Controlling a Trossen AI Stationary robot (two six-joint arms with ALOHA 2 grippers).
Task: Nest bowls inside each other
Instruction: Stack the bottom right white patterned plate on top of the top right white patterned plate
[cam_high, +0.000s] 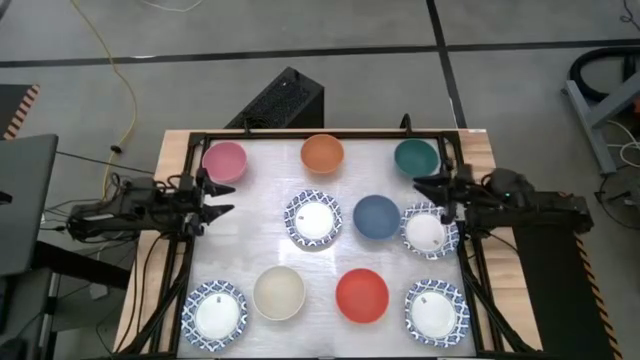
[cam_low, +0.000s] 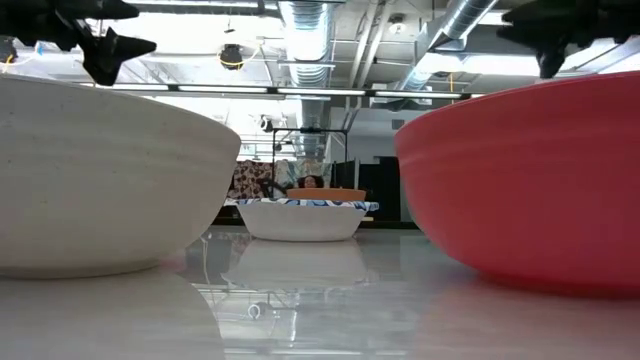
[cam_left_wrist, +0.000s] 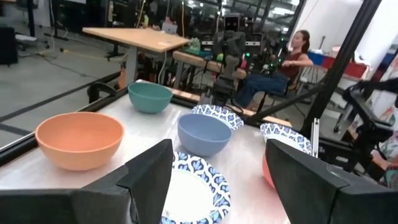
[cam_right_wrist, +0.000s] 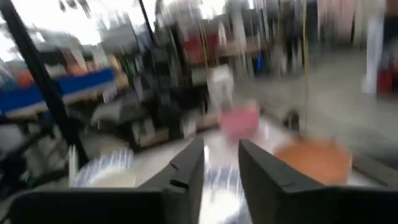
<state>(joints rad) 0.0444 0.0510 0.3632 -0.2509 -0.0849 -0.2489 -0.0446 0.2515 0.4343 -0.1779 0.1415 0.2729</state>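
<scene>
Ten bowls stand apart on the white table top, each on its base. The far row holds the pink bowl (cam_high: 225, 160), the orange bowl (cam_high: 322, 153) and the green bowl (cam_high: 415, 157). In the middle are a blue-rimmed white bowl (cam_high: 313, 220), the blue bowl (cam_high: 377, 216) and another blue-rimmed one (cam_high: 428, 230). The near row holds the cream bowl (cam_high: 279, 293) and red bowl (cam_high: 361, 296) between two blue-rimmed bowls (cam_high: 214, 313) (cam_high: 436, 312). My left gripper (cam_high: 222, 197) is open at the left edge, raised, by the pink bowl. My right gripper (cam_high: 422, 187) is open at the right edge, below the green bowl.
A black frame (cam_high: 320, 135) runs round the table top. A dark box (cam_high: 280, 100) stands on the floor beyond the far edge. In the left wrist view a person (cam_left_wrist: 280, 68) sits beyond the table's right side. Bare table lies between the bowls.
</scene>
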